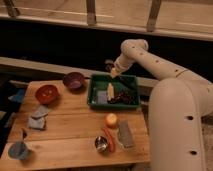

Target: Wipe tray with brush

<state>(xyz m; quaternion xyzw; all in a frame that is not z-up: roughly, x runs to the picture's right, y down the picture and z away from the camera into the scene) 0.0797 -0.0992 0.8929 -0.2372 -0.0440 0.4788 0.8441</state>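
The gripper (114,73) hangs over the far rim of the tray (114,106) at the back right of the worktop (70,125), fingers clamped on the brush (126,85). The brush slants from the gripper down and right into the tray. A yellow piece (110,91) and a grey-blue block (101,96) lie inside on the left. The purple bowl (74,80) sits just left of the tray, and the worktop's right edge is near.

On table (75,125), tray (92,93) at back right; bowl (74,80) just left of it; gripper (114,73) above tray's back rim, brush (125,84) inside.
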